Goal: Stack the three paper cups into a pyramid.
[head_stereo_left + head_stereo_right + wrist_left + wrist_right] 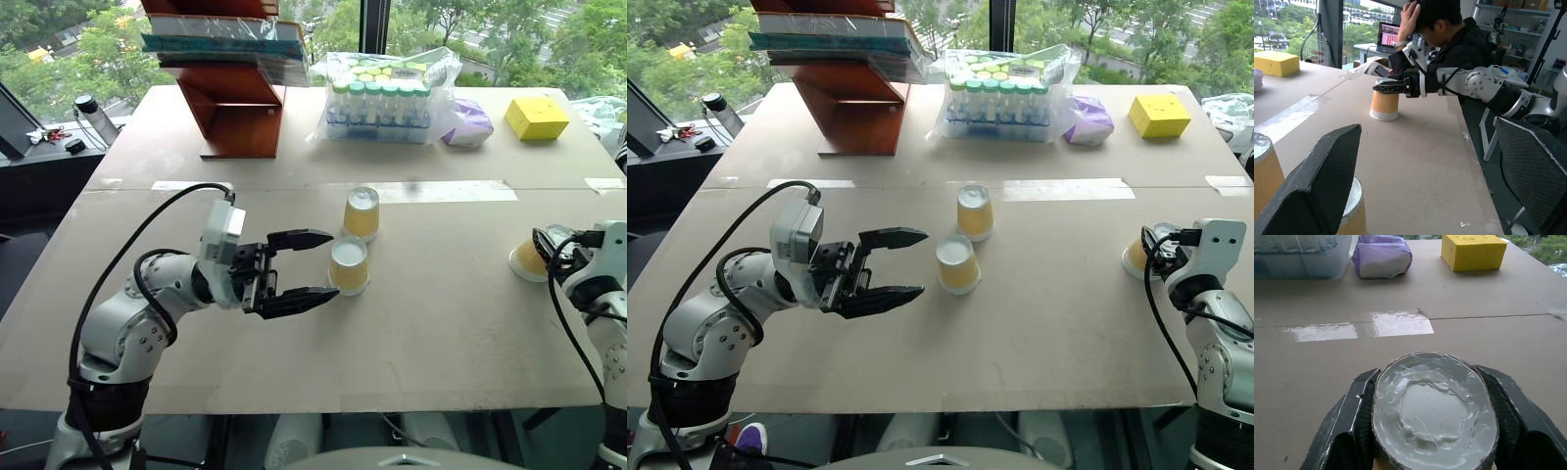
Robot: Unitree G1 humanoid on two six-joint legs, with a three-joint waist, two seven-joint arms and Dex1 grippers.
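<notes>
Two paper cups (355, 241) stand upside down mid-table, just beyond the wide-open left gripper (299, 269). By the table's right edge, the right gripper (1393, 87) clamps the third cup (1385, 104), ribbed orange with a white base. Lift it straight, squeezing lightly, then set it on the table beside the front cup of the pair.

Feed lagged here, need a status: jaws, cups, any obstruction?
Right gripper shut on third ribbed yellow-orange paper cup, upside down near table's right edge. Left gripper open beside two matching upside-down cups mid-table. Nothing between them.
</notes>
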